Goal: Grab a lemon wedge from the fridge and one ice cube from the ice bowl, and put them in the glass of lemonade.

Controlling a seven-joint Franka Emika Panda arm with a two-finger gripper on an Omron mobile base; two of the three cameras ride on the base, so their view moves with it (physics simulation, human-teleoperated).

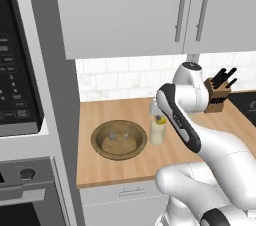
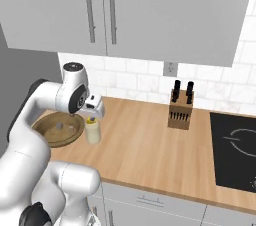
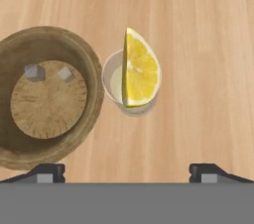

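The lemon wedge [image 3: 141, 72] stands on edge over the mouth of the glass of lemonade [image 3: 113, 83]. I cannot tell whether it rests on the rim or hangs free. My gripper [image 3: 127, 172] hovers straight above, open, fingers wide apart and clear of the wedge. From the base views, the gripper [image 1: 157, 112] [image 2: 92, 115] hangs just over the glass [image 1: 157, 134] [image 2: 92, 135], with the wedge [image 1: 160, 119] [image 2: 91, 120] at its top. Just left of the glass lies the ice bowl [image 3: 94, 99] [image 1: 100, 131] [image 2: 42, 122], holding two ice cubes [image 3: 34, 72] [image 3: 65, 73]. The fridge is out of view.
A knife block [image 2: 180, 111] [image 1: 217, 96] stands against the tiled wall to the right. A black cooktop [image 2: 235, 150] is set in the counter at far right. Wall cabinets [image 1: 150, 10] hang overhead. A microwave [image 1: 15, 70] and an oven [image 1: 25, 190] fill the column on the left.
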